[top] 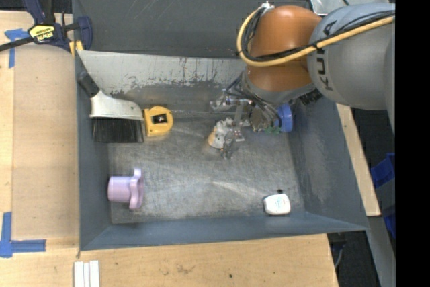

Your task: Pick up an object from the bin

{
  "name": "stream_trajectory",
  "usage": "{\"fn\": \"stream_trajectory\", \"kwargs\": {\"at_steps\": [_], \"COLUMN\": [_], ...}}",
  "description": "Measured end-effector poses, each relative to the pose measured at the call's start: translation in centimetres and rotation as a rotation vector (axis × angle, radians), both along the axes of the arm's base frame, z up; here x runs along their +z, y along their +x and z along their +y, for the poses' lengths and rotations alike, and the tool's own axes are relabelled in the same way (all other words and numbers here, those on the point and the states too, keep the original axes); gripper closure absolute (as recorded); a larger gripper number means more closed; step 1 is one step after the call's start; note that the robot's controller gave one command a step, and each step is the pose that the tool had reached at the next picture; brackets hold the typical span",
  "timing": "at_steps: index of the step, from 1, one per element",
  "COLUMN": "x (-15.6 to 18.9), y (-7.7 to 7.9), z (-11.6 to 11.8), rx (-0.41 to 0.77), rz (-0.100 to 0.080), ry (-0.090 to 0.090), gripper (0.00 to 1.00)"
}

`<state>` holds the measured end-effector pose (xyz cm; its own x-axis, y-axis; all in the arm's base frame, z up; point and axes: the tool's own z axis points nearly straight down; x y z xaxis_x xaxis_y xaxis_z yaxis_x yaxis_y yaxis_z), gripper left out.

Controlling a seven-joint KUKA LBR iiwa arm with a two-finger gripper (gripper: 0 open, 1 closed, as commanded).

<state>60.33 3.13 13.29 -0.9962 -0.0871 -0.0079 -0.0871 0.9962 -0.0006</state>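
Currently my gripper (228,134) hangs over the middle of the bin (168,17), a small pale object (216,139) at its tip; spread or pinching, I cannot tell; yellow tape measure (159,121) lies leftward.

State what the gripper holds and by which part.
Cannot tell: a small pale thing lies right at the gripper, but no hold shows clearly.
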Motion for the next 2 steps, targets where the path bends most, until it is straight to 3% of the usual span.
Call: {"fn": "stream_trajectory", "kwargs": {"at_steps": [1,2], "x": [-5.7,-5.9], "y": [1.4,2.5], "z": [-1.8,-2.4], "rx": [0.172,0.32], "rz": [0.008,0.002], "ry": [-0.002,-0.001], "gripper": [0.0,0.0]}}
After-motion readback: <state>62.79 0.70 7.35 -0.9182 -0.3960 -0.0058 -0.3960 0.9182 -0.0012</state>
